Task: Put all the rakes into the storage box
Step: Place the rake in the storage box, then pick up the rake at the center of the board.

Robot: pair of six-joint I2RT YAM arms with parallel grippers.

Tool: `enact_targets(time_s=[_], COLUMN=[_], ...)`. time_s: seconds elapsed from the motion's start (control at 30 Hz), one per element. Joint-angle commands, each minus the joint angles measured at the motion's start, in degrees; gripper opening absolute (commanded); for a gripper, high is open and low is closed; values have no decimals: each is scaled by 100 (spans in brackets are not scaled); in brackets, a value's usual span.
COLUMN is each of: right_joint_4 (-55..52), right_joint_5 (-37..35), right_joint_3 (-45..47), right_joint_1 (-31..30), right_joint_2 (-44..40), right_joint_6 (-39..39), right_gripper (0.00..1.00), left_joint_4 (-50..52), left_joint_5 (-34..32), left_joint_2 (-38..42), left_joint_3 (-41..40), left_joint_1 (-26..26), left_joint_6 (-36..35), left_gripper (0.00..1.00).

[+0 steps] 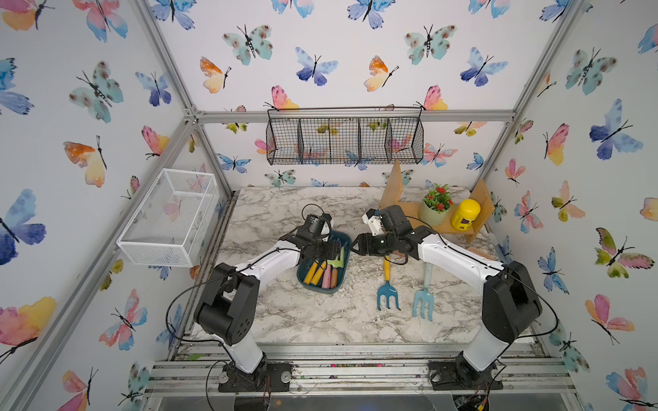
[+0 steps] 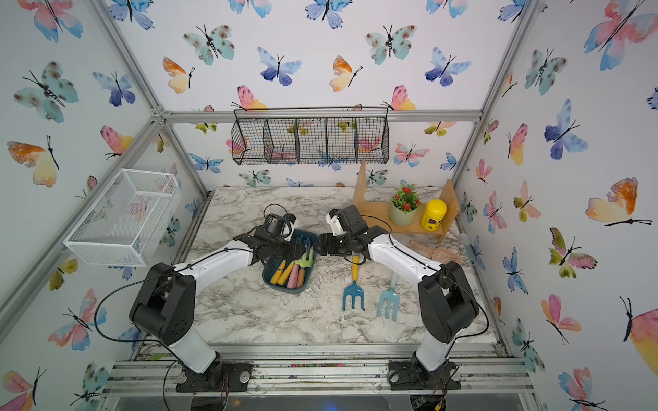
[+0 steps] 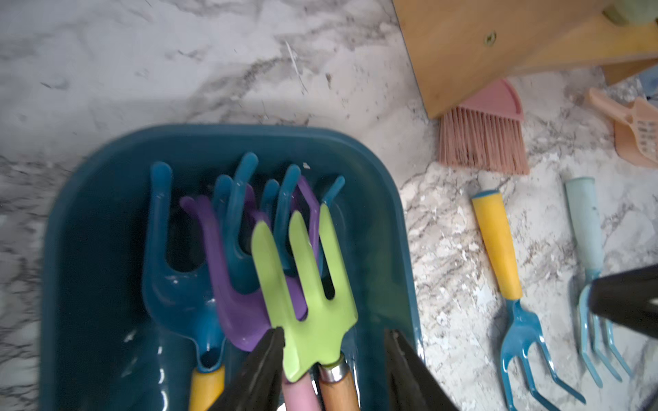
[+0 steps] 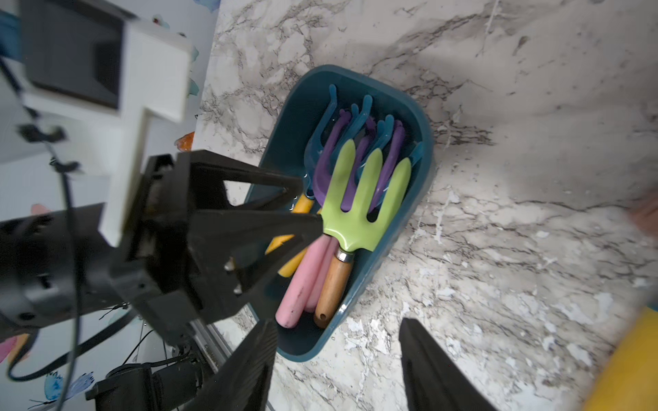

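Left wrist view: the left end effector (image 3: 334, 332), jaws half apart, straddles the green rake (image 3: 302, 284) lying inside the storage box (image 3: 106, 213). It should widen and rise straight out of the box. The right end effector (image 4: 336, 322) hovers open beside it.

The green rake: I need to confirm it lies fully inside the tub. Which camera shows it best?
The right wrist view: the green rake shows whole, prongs to wooden handle end, inside the tub. The left wrist view shows its head but cuts off the handle. Both top views give only a green sliver.
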State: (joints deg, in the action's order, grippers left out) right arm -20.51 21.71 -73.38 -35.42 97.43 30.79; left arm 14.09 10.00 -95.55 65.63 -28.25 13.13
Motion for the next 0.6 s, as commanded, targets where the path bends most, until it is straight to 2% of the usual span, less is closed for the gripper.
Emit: enact_targets(time_s=[0.0, 0.2, 0.57], right_joint_4=[-619, -1209, -927], right_joint_5=[-576, -1196, -1120], right_joint_3=[228, 846, 1686], right_joint_1=[176, 430, 431], right_joint_2=[-213, -320, -271], right_joint_6=[-46, 81, 180], right_gripper=[61, 62, 61], left_joint_4=[-39, -207, -337], left_joint_5=[-599, -600, -359], left_joint_2=[405, 542, 511], left_joint_3=[153, 179, 29], left_joint_1=[24, 55, 69], left_joint_6=[133, 242, 418], left_gripper=[50, 51, 51])
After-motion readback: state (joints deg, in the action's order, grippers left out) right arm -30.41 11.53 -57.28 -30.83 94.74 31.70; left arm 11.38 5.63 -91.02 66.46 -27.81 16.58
